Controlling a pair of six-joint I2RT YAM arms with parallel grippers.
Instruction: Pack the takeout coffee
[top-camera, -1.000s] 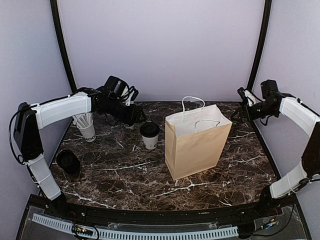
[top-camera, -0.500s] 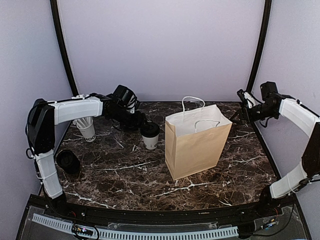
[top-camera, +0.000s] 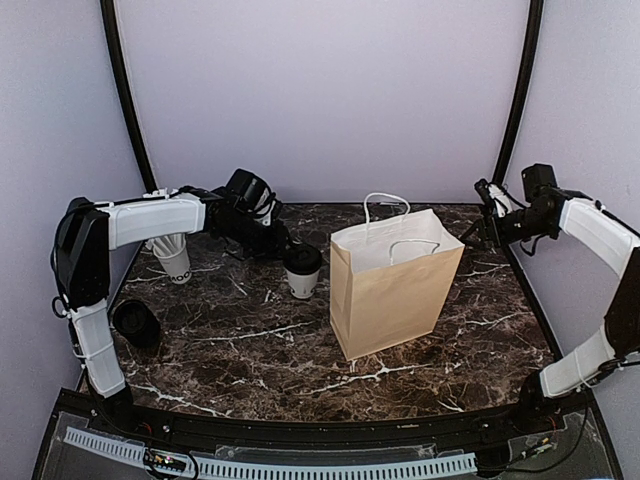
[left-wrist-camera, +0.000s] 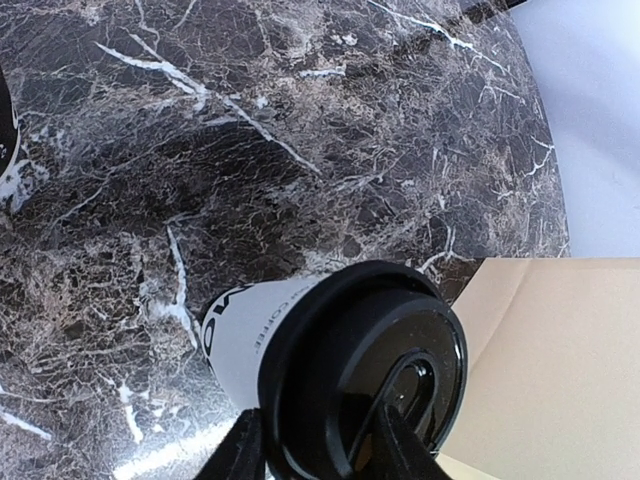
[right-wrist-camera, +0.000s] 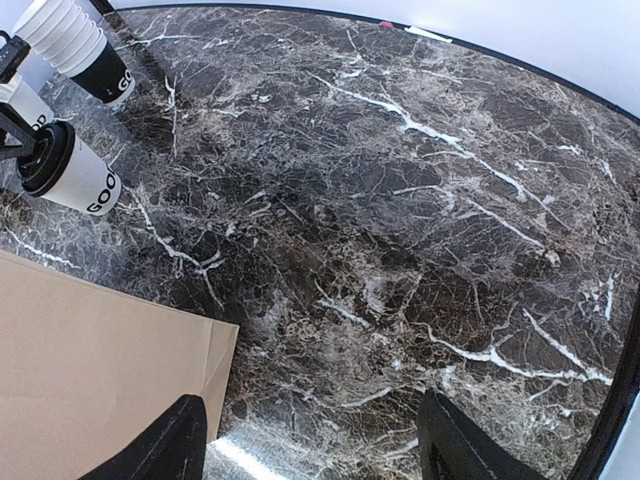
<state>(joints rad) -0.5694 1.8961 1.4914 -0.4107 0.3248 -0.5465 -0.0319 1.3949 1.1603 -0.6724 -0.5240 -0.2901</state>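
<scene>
A takeout coffee (top-camera: 302, 272), a small white cup with a black lid, stands on the marble table (top-camera: 250, 340) just left of the brown paper bag (top-camera: 395, 285). My left gripper (top-camera: 287, 247) reaches in from the back left and is shut on its lid. In the left wrist view the fingers (left-wrist-camera: 235, 450) sit on either side of the lid of the takeout coffee (left-wrist-camera: 350, 370), with the bag (left-wrist-camera: 560, 360) right beside it. My right gripper (top-camera: 487, 225) hovers open at the back right, holding nothing. Its wrist view shows the gripper (right-wrist-camera: 315, 440) above bare marble, the bag (right-wrist-camera: 90, 370) and the coffee (right-wrist-camera: 65, 172).
A white cup filled with white things (top-camera: 175, 255) stands at the back left, under my left arm. A black round object (top-camera: 135, 322) lies near the table's left edge. The bag stands upright with its mouth open and its white handles up.
My left gripper has moved down to the coffee cup and its fingers have come together round the lid. The cup has shifted slightly towards the bag. The right arm has held still.
</scene>
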